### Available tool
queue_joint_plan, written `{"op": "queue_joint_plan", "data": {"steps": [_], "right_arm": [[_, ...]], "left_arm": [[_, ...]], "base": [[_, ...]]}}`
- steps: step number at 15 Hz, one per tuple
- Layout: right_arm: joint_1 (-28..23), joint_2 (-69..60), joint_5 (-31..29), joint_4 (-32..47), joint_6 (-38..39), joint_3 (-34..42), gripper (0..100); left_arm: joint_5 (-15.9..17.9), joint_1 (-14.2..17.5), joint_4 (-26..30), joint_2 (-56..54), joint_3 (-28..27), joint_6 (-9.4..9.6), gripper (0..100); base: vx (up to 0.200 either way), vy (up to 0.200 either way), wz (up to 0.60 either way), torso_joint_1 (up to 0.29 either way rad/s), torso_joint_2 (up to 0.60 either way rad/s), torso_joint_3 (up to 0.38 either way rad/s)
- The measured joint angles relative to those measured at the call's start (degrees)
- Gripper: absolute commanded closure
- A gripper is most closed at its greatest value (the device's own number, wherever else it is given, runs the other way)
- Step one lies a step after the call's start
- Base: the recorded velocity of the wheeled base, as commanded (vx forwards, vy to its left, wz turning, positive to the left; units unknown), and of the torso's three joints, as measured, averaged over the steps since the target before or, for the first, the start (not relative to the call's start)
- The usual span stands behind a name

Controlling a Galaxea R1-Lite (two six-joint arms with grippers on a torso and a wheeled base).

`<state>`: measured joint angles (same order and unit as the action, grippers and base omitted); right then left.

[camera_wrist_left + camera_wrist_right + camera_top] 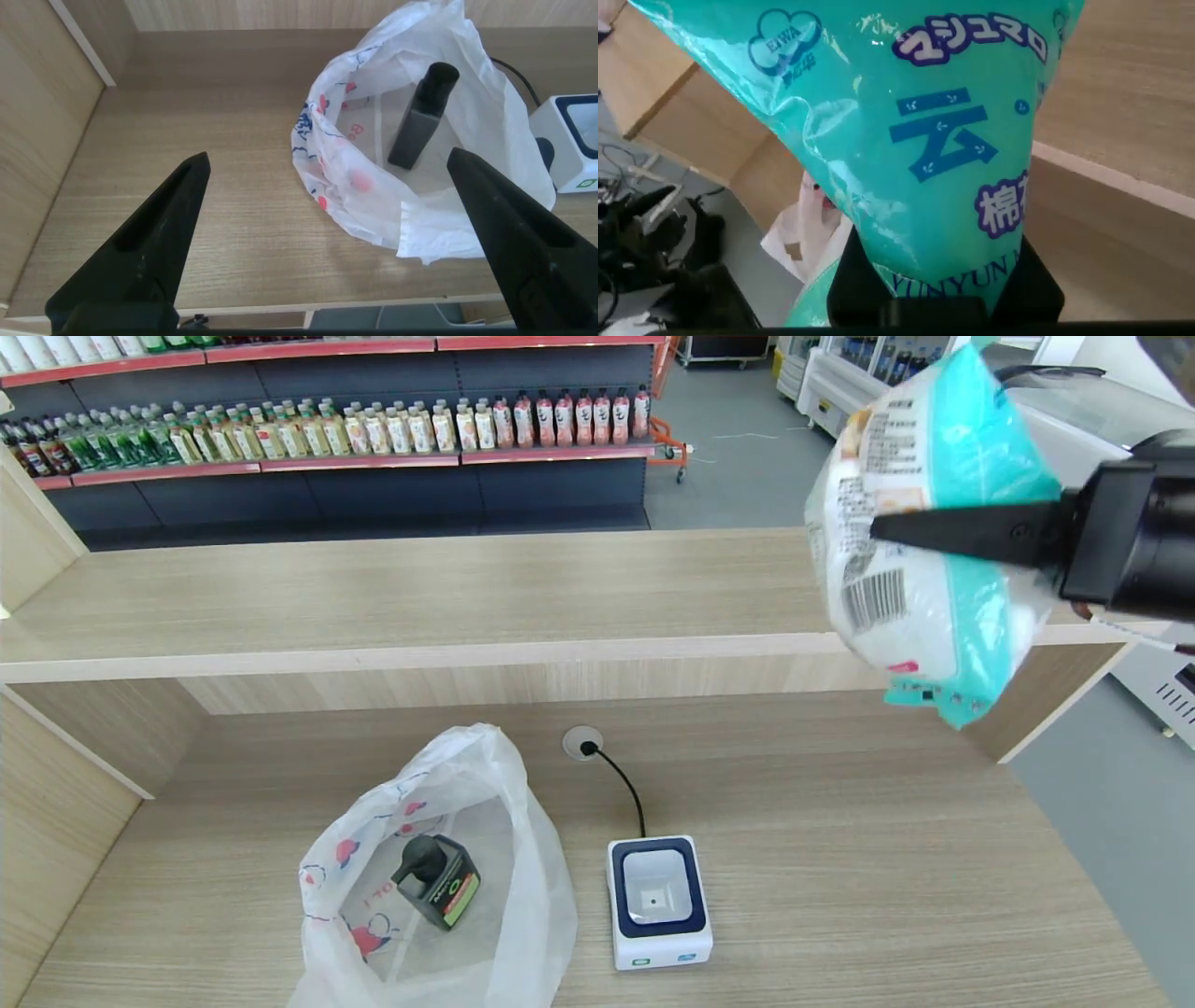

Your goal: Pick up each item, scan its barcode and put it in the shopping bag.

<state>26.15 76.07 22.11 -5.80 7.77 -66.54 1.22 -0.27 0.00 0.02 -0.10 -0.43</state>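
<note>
The right tool [896, 534] is clamped on a puffy blue-green and white packet [934, 616] and holds it high in the air, well above the bench [840, 859] and off to the right side. The left tool [329, 161] has its fingers wide apart, holds nothing, and hangs over the bench by the shopping bag [523, 859]. The bag lies open on the bench, with a dark bottle [437, 882] standing inside it. Just beside the bag sits the white scanner [658, 901], with its window facing up. I think a few things could go wrong. The packet looks smooth and full of air, so it could slip out of the thin fingers if the arm swings fast. The barcode [876, 600] is on the side of the packet and does not face down, so the scanner may miss it unless the packet gets turned. The bag is soft and floppy, so its mouth could fold shut, or the big packet could catch the rim and drag the bag along. Counting up: one packet, one bottle, one shopping bag, one scanner and two tools.
</note>
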Motion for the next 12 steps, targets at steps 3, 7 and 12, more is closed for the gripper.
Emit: {"op": "queue_joint_plan", "data": {"steps": [3, 7, 12], "right_arm": [[5.90, -2.72, 0.27, 0.04, -11.97, 9.05, 100], [5.68, -4.99, 1.69, -5.85, -24.41, 22.71, 100], [3.64, -2.67, 3.25, -15.04, -41.51, 32.34, 100]], "left_arm": [[0.00, -0.06, 0.00, 0.00, 0.00, 0.00, 0], [0.01, -0.02, 0.00, 0.00, 0.00, 0.00, 0], [0.00, 0.00, 0.00, 0.00, 0.00, 0.00, 0]], "base": [[0.000, 0.000, 0.00, 0.000, 0.00, 0.000], [0.000, 0.000, 0.00, 0.000, 0.00, 0.000], [0.000, 0.000, 0.00, 0.000, 0.00, 0.000]]}}
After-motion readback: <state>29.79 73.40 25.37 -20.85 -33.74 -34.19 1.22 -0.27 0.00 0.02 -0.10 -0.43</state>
